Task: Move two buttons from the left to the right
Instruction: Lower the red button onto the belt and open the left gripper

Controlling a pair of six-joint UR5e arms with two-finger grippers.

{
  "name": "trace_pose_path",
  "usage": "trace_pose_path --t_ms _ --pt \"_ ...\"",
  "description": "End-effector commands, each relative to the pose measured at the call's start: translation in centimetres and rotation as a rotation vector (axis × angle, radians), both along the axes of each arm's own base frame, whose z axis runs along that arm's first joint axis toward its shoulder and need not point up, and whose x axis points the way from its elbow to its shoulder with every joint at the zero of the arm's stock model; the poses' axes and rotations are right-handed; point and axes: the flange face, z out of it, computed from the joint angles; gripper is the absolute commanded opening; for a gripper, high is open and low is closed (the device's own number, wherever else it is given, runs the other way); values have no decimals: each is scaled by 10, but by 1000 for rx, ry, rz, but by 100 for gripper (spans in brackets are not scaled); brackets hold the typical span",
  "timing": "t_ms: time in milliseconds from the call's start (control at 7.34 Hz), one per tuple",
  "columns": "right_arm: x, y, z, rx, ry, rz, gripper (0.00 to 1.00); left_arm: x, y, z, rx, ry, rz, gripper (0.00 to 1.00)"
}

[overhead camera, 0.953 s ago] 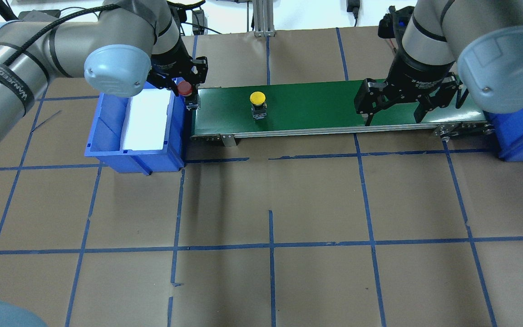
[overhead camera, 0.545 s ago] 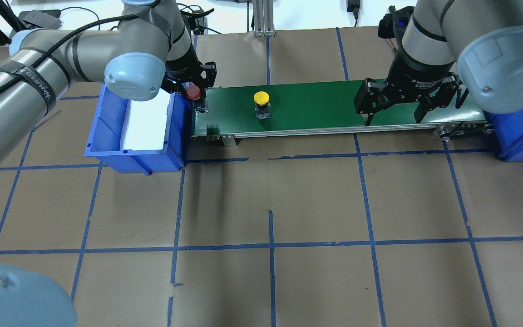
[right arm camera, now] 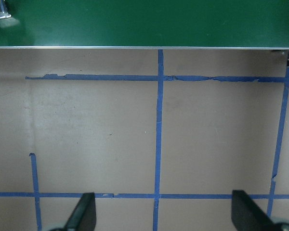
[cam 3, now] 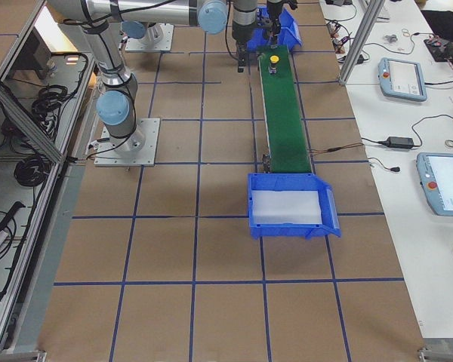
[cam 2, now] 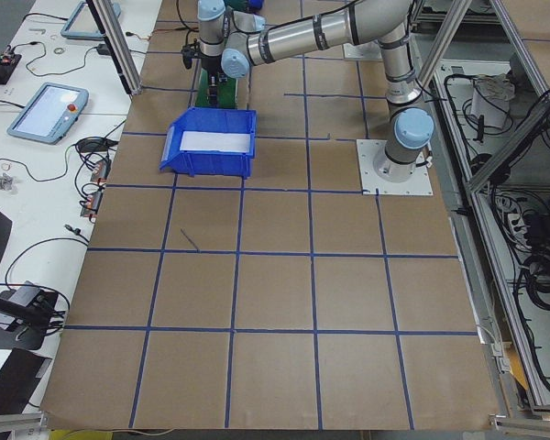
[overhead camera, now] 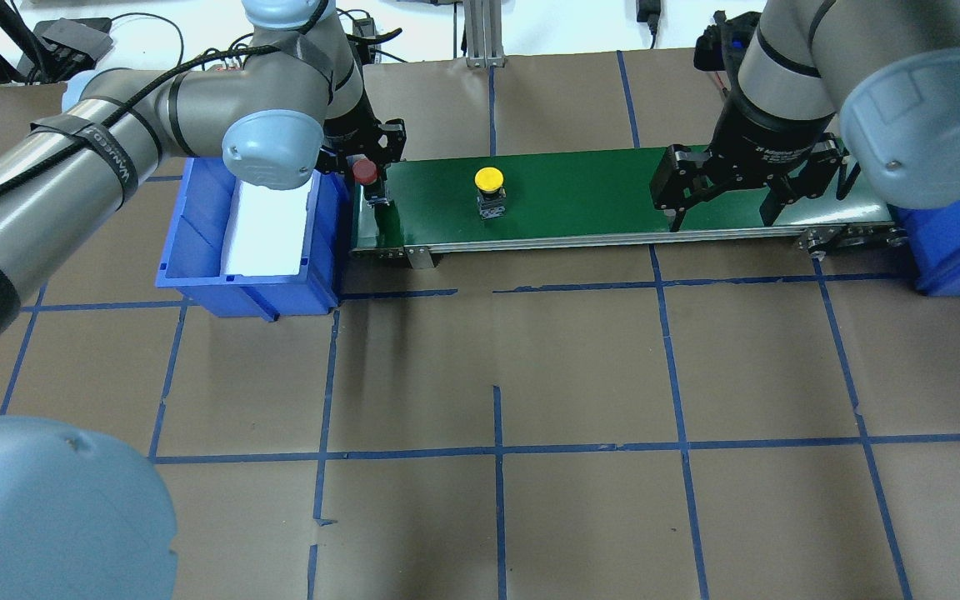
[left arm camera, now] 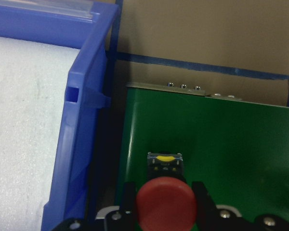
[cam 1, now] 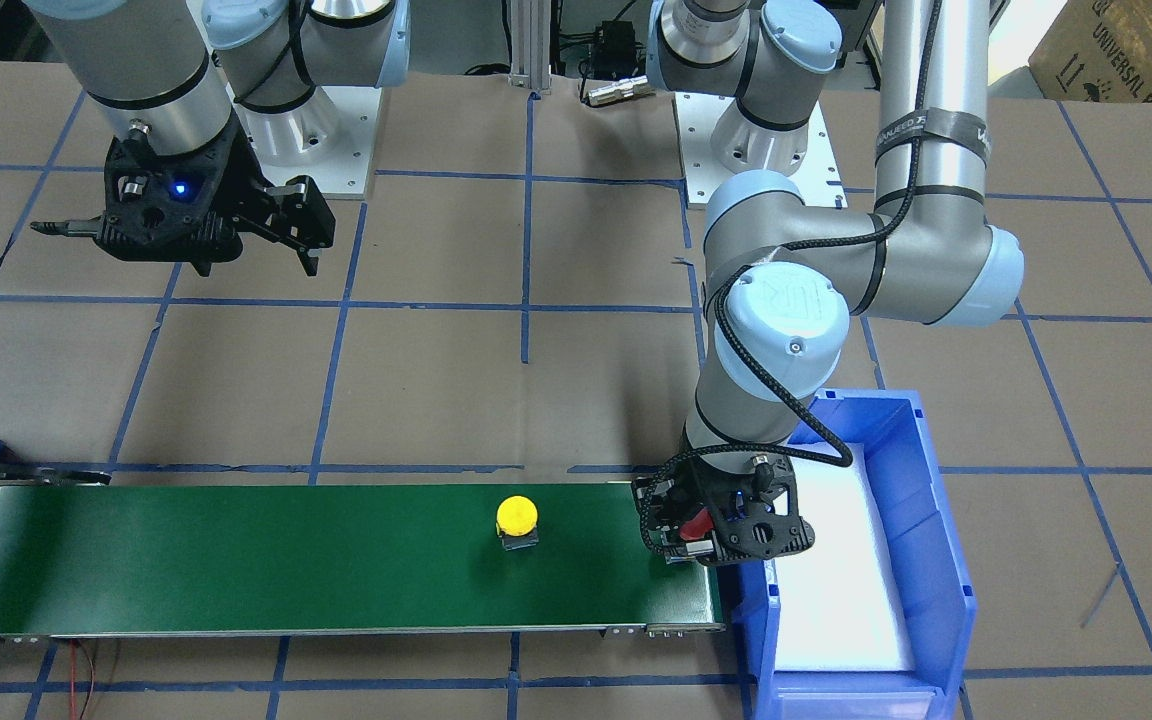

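Observation:
My left gripper [overhead camera: 372, 179] is shut on the red-capped button [overhead camera: 364, 171] and holds it upright over the left end of the green conveyor belt [overhead camera: 597, 200], just past the bin wall. In the left wrist view the red cap [left arm camera: 164, 207] sits between the two fingers [left arm camera: 130, 202]. The yellow-capped button [overhead camera: 489, 178] stands upright on the belt, to the right of the red one; it also shows in the front view [cam 1: 516, 514]. My right gripper [overhead camera: 722, 218] is open and empty above the bare table in front of the belt's right part; its fingers [right arm camera: 84, 211] are spread wide.
A blue bin [overhead camera: 197, 250] with a white foam liner stands against the belt's left end. A second blue bin [overhead camera: 947, 258] stands at the belt's right end. Brown paper with blue tape lines covers the table.
My left gripper has carried the red button to the right, from over the bin's edge to the belt's left end. The yellow button has shifted slightly right on the belt. The right arm has not moved.

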Motion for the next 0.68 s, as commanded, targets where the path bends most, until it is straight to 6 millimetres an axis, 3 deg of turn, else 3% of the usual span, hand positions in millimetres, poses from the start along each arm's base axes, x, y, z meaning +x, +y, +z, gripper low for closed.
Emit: trace_pose_path --t_ms 0,409,545 --pt "0 0 -1 2 0 0 100 1 1 -3 6 -8 -19 35" --pt "0 0 0 0 0 0 100 1 2 -5 11 -9 -18 36" --pt "0 0 0 0 0 1 100 0 2 -6 13 -2 -14 49"
